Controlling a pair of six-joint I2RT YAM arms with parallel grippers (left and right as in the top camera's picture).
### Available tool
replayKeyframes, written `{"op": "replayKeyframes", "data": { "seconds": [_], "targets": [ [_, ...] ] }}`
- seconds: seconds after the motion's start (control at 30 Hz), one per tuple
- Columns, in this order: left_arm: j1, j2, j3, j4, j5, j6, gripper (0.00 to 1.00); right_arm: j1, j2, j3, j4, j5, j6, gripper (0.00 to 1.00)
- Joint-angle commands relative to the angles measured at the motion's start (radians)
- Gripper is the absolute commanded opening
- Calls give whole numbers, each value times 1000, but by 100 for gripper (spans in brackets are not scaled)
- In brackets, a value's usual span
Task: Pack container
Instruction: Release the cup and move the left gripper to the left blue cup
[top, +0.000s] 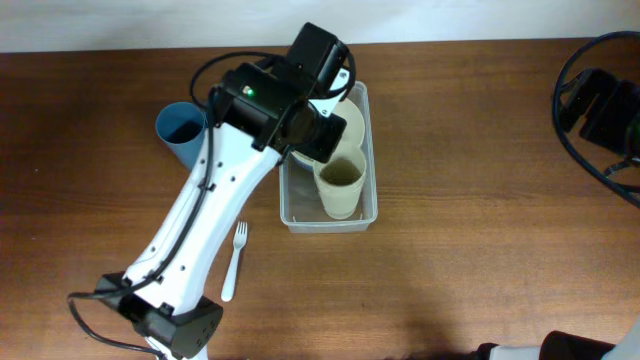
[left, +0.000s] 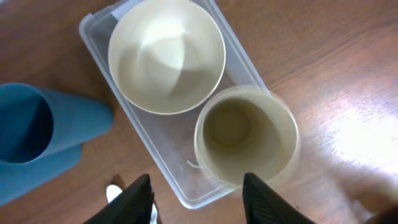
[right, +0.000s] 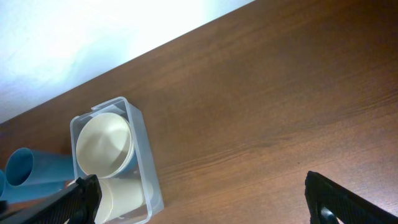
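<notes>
Left gripper (left: 198, 186) hangs above the cup end of the container (left: 161, 143), jaws partly apart, gripping nothing. Right gripper (right: 199, 202) stands wide and empty, well apart from it. On the wooden table (top: 480, 200), the container holds a cream bowl (left: 166, 55) and an upright cream cup (left: 245, 137). A blue cup (top: 180, 133) stands upright just beside the container. A white fork (top: 233, 262) lies near.

From overhead, the left arm (top: 215, 200) is covering most of the cream bowl (top: 352, 122) and the far end of the container (top: 372, 205), and is hiding part of the blue cup (top: 178, 128). In the left wrist view, the bottom edge is cutting off the fingers (left: 134, 202) and all but a white tip of the fork (left: 113, 193); the right wrist view's left edge is clipping the same cup
</notes>
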Motion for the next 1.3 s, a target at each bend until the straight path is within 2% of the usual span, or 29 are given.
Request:
{"op": "replayKeyframes", "data": {
  "seconds": [0.0, 0.1, 0.23, 0.37, 0.5, 0.6, 1.17, 1.27],
  "targets": [
    [0, -2, 124, -43, -12, 12, 56, -8, 2, 8, 3, 2, -7, 99],
    [25, -2, 209, -100, -92, 3, 66, -8, 2, 8, 3, 2, -7, 99],
    [117, -2, 254, -159, -174, -23, 74, -8, 2, 8, 3, 2, -7, 99],
    [281, 16, 249, -210, -163, -70, 76, -8, 2, 8, 3, 2, -6, 99],
    [463, 72, 240, -216, -39, -75, 76, -8, 2, 8, 3, 2, -7, 99],
    [562, 145, 240, -216, -25, -78, 75, -8, 2, 8, 3, 2, -7, 99],
    [708, 434, 240, -191, 1, -78, 75, -8, 2, 8, 3, 2, -7, 99],
    [712, 483, 240, -184, 1, -78, 68, -8, 2, 8, 3, 2, -7, 99]
  ]
}}
